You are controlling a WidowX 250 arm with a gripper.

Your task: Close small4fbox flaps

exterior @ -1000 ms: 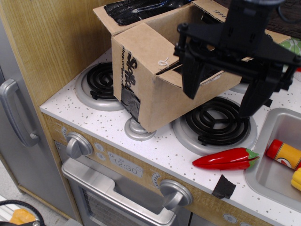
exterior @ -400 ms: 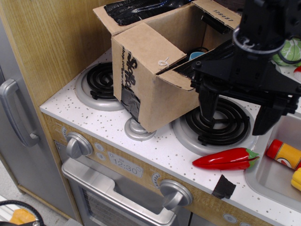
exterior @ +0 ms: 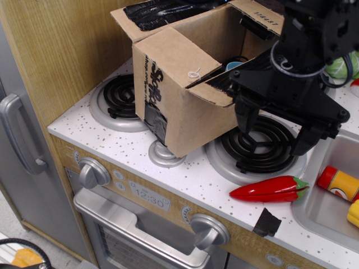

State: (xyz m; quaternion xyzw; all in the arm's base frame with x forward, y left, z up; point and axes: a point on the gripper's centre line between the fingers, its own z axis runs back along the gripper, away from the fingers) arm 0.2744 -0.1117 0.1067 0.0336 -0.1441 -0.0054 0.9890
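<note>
The small4fbox (exterior: 185, 112) is a brown cardboard box standing on the stove top, with black lettering and black tape on its left side. One flap (exterior: 174, 56) is folded over the near left part of the opening. A flap with black tape (exterior: 162, 12) stands open at the back. Another flap (exterior: 259, 14) is open at the far right. A torn, black-marked flap (exterior: 216, 92) hangs at the near edge. My black gripper (exterior: 274, 133) hangs open just right of the box, above the front right burner, holding nothing.
A red chili pepper (exterior: 270, 189) lies on the counter in front of the burner (exterior: 257, 147). A sink (exterior: 331, 190) at right holds a yellow-and-red bottle (exterior: 338, 183). A wooden wall (exterior: 61, 50) stands left of the box. A black scrap (exterior: 267, 222) lies at the counter edge.
My gripper moved down and right, off the top of the box to its right side above the burner. The near flap that it covered now shows, low at the opening.
</note>
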